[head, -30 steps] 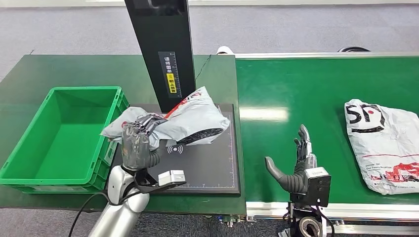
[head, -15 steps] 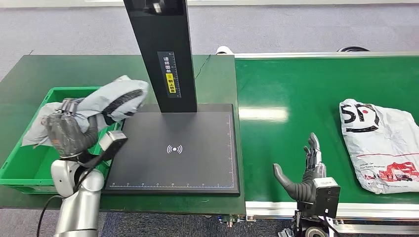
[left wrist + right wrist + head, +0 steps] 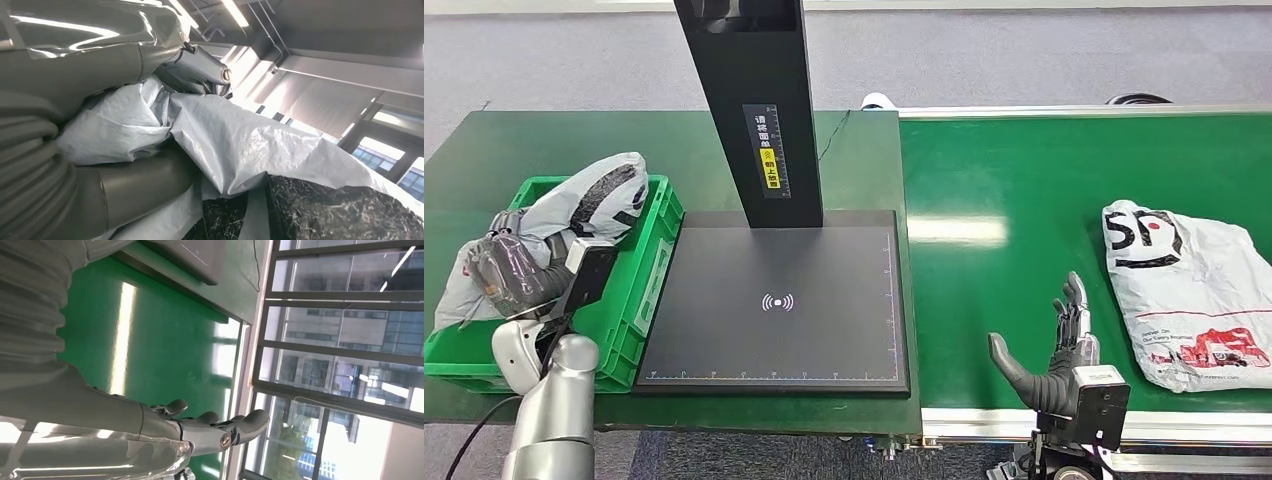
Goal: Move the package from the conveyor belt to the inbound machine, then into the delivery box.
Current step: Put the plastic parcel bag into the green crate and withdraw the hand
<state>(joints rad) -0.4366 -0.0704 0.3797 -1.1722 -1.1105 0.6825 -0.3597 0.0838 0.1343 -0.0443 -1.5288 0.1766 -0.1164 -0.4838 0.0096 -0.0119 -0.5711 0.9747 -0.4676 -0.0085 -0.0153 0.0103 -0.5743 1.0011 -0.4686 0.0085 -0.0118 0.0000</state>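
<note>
My left hand (image 3: 509, 275) grips a grey crumpled package (image 3: 589, 200) and holds it above the green delivery box (image 3: 649, 265) at the left. In the left wrist view the package (image 3: 240, 145) is bunched between the thumb and the fingers (image 3: 200, 65). The black inbound machine plate (image 3: 779, 300) lies bare, with its dark column (image 3: 749, 100) behind. My right hand (image 3: 1049, 345) hovers over the near edge of the green conveyor belt (image 3: 1024, 190), fingers spread and holding nothing. A second white package (image 3: 1189, 290) with red and black print lies on the belt at the right.
The box stands on a dark green table (image 3: 624, 140) left of the machine. The belt's metal frame (image 3: 1184, 425) runs along the near edge. Grey floor lies beyond the table and belt.
My left hand has carried the grey package from the machine plate leftward to above the green box. The white package has drifted left on the belt. My right hand has drawn back toward the near edge.
</note>
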